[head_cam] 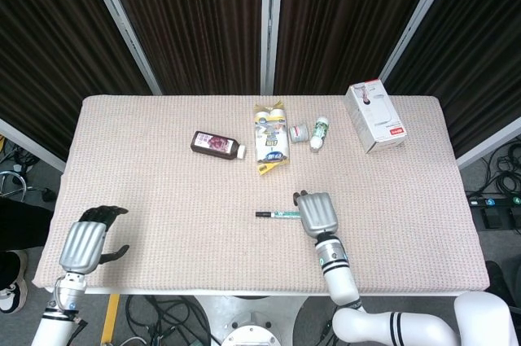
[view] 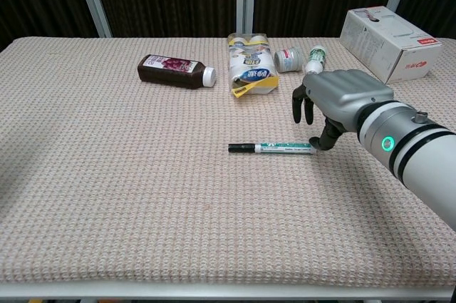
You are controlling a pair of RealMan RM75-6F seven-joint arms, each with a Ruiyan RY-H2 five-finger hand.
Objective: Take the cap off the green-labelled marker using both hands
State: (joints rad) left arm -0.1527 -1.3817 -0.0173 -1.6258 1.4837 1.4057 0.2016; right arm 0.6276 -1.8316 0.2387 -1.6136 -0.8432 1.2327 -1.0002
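Woven table (head_cam: 163,199), marker (view: 272,148) crosswise, cap leftward

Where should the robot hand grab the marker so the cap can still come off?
Probably the green-labelled barrel of the marker, from above. It lies flat, black cap pointing left, and the right robot hand hovers at the barrel end, leaving the cap free for the left robot hand.

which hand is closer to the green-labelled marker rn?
Right. The right hand hovers over the white end of the green-labelled marker; the left hand sits far off, near the table's front left edge.
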